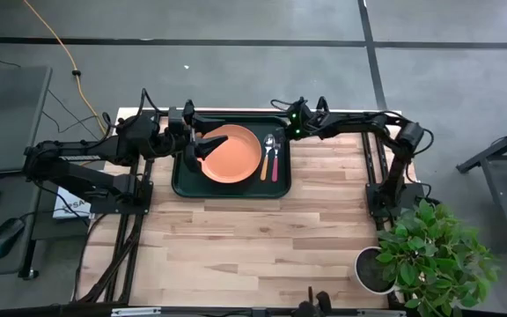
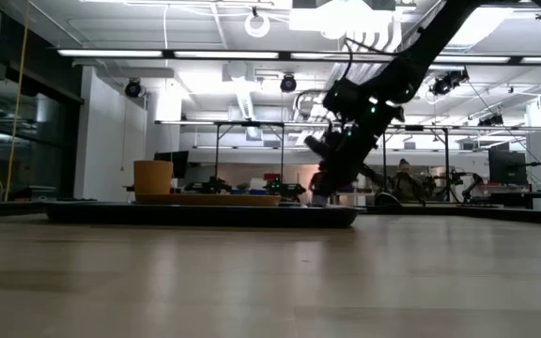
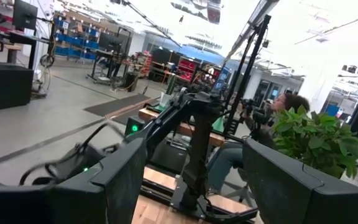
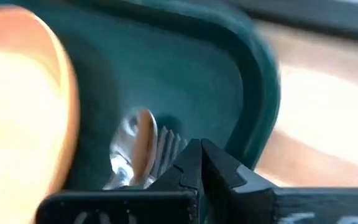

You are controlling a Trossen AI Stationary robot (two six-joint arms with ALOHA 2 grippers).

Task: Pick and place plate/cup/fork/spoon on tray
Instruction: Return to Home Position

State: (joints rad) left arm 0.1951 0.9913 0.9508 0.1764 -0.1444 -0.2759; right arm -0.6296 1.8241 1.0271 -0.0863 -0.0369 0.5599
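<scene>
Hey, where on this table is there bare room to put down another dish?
The wide wood table between the tray and the potted plant is bare. The tray is crowded: plate, spoon, fork, left claw over one end, right claw at its far corner.

plate (image 1: 231, 152) on tray (image 1: 236, 188); spoon (image 1: 267, 160), fork (image 1: 275, 165) right of plate

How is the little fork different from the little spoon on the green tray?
The fork has a pink handle; the spoon has an orange-tan one. The fork ends in thin silver prongs, the spoon in a shiny round bowl. The spoon lies next to the orange plate; the fork lies on the spoon's other side, nearer the rim of the tray. Both are small and lie side by side on the tray, pointing the same way.
</scene>
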